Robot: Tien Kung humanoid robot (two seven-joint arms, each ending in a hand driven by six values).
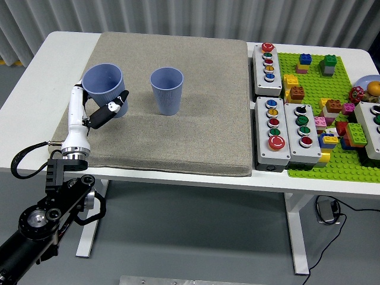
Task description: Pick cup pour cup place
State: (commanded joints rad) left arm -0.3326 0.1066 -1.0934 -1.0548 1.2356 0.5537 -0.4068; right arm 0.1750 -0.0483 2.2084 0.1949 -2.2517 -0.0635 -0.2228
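My left hand (102, 107) grips a blue-grey ribbed cup (104, 88), holding it upright over the left part of the grey mat (178, 142); whether the cup touches the mat I cannot tell. Its opening faces up and I see nothing inside. A second cup (167, 89) of the same colour stands upright on the mat, a short way to the right of the held one, apart from it. The right arm is out of view.
Right of the mat stand three grey button boxes (272, 130) with coloured buttons. Further right lies a green brick baseplate (314, 163) with several loose bricks. A bare white table strip (35, 95) lies left of the mat.
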